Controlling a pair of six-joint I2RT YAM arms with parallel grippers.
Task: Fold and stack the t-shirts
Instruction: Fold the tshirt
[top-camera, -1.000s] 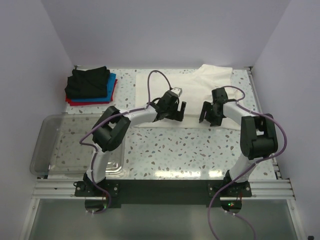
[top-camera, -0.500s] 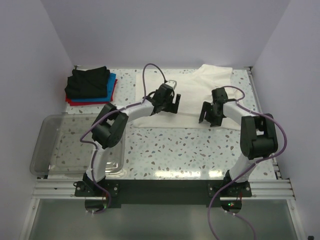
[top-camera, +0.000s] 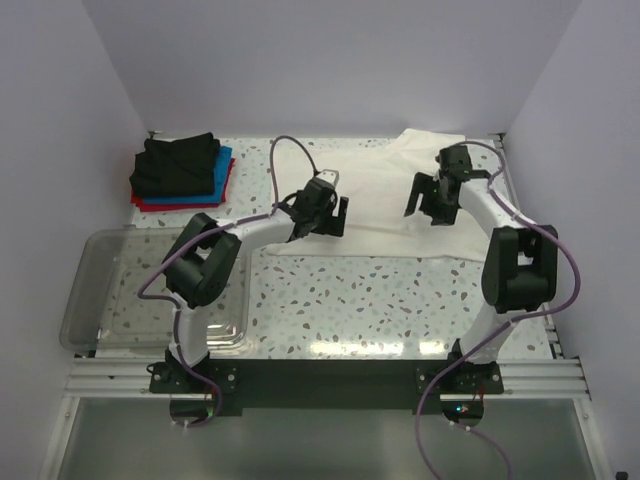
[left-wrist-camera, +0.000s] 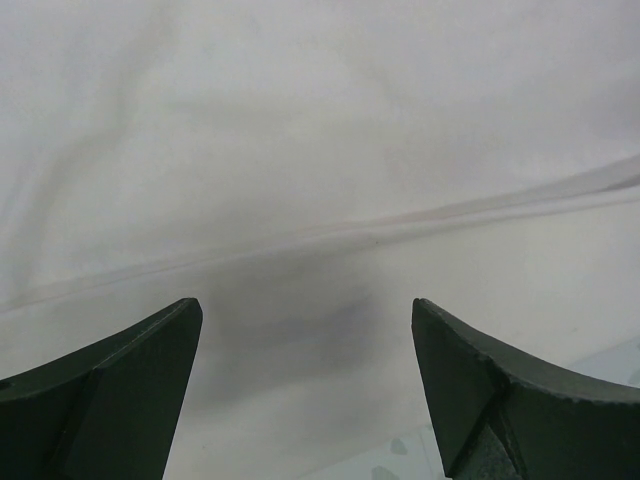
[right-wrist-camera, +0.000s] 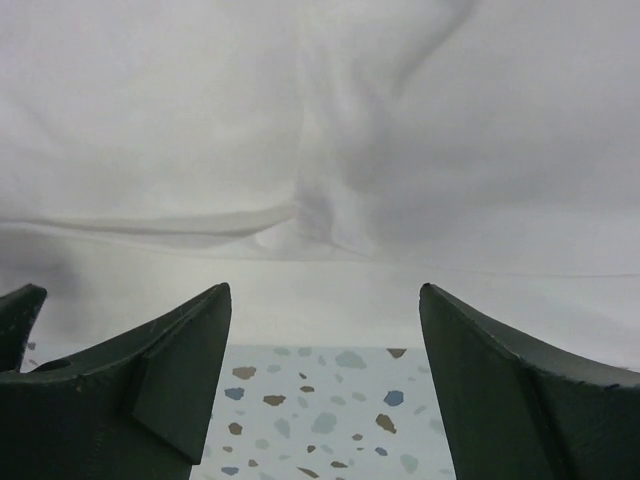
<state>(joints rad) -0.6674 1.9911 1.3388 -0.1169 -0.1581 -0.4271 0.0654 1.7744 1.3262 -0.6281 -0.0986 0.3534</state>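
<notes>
White t-shirt (top-camera: 385, 190) hem: left gripper (left-wrist-camera: 305, 320), right gripper (right-wrist-camera: 325, 300) gaping

The top view looks down from high behind the near edge over the whole table (top-camera: 340, 300). Both wrist views look from close above at the white shirt (top-camera: 385, 195), which all three share.

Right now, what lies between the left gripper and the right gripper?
Only the white t-shirt, spread on the table; nothing else lies on that stretch. The top view shows it.
</notes>
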